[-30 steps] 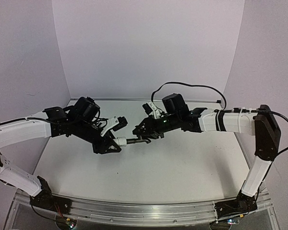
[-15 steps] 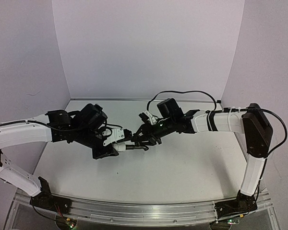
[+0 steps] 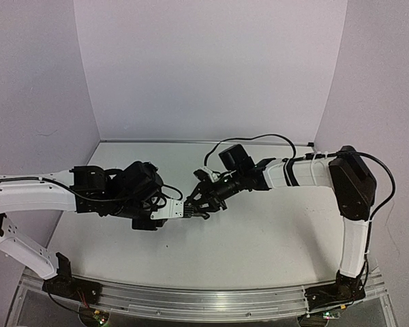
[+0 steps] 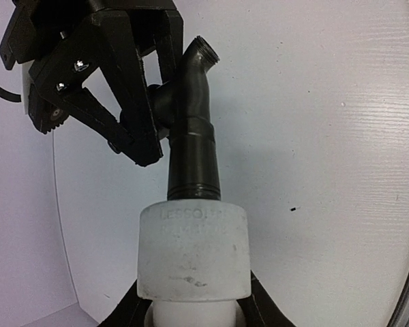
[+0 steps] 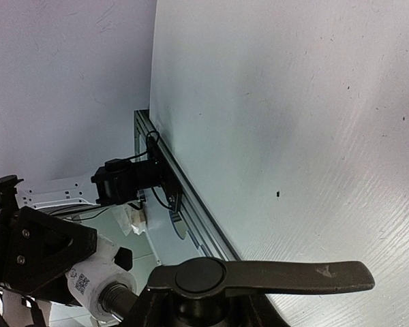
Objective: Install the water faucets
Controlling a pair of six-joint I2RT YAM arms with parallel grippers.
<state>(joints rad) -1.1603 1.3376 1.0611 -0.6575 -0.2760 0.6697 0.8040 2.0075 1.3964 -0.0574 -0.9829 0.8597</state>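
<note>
The dark grey tap [image 4: 193,146] is held in the air above the table, its threaded stem entering a white pipe fitting [image 4: 193,252]. Its bent spout points away in the left wrist view. My left gripper [image 4: 193,310] is shut on the white fitting from above. My right gripper [image 5: 198,317] is shut on the tap's body, under the thin lever handle [image 5: 273,276]. In the top view, the left gripper [image 3: 169,211] and right gripper [image 3: 203,199] meet at mid table, with the tap [image 3: 193,213] between them. The fitting also shows in the right wrist view [image 5: 95,276].
The white table [image 3: 273,238] lies below both grippers. An aluminium rail [image 3: 204,303] runs along the near edge by the arm bases. Lilac walls stand close on the left, back and right. A black cable [image 3: 259,139] loops above the right arm.
The right gripper has moved lower. The right arm has reached further left, and its wrist has turned with the tap. The left gripper still holds the fitting.
</note>
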